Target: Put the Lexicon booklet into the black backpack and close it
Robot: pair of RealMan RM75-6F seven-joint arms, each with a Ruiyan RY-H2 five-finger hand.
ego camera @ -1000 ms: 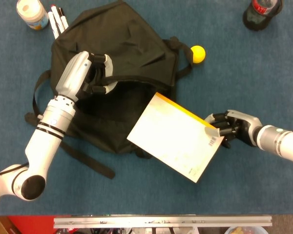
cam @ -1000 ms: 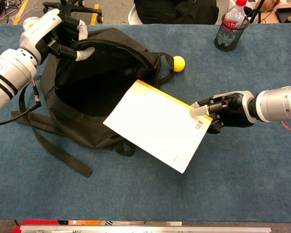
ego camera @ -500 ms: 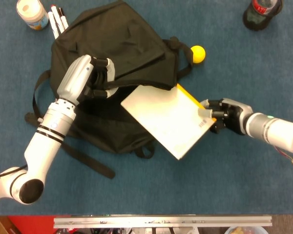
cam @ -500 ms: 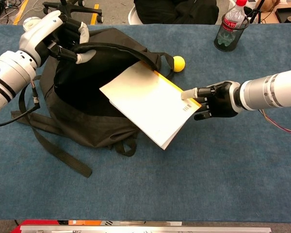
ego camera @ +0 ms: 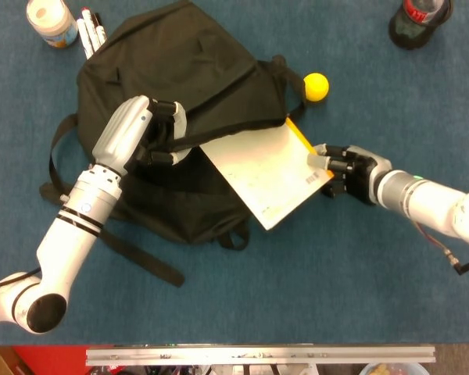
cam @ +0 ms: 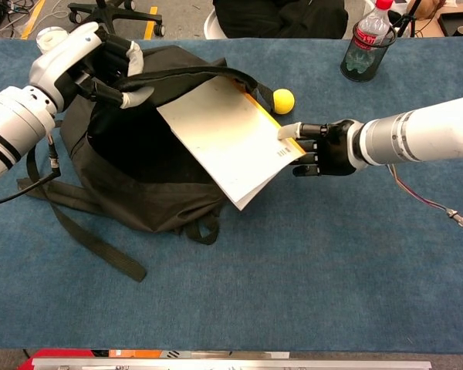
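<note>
Left hand (cam: 100, 65) holds the black backpack (ego camera: 180, 94) mouth up, right hand (cam: 320, 148) pinching the Lexicon booklet (cam: 224, 139), looks maybe partway in, zipping still to go.

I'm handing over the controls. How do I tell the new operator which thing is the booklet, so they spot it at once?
Find the black backpack lying open on the blue table. Sticking out of its mouth is a flat pale booklet, its far corner held by the right robot hand. It is the only sheet-like thing there, with a yellow edge and a barcode, unlike the round yellow ball beside it.
</note>
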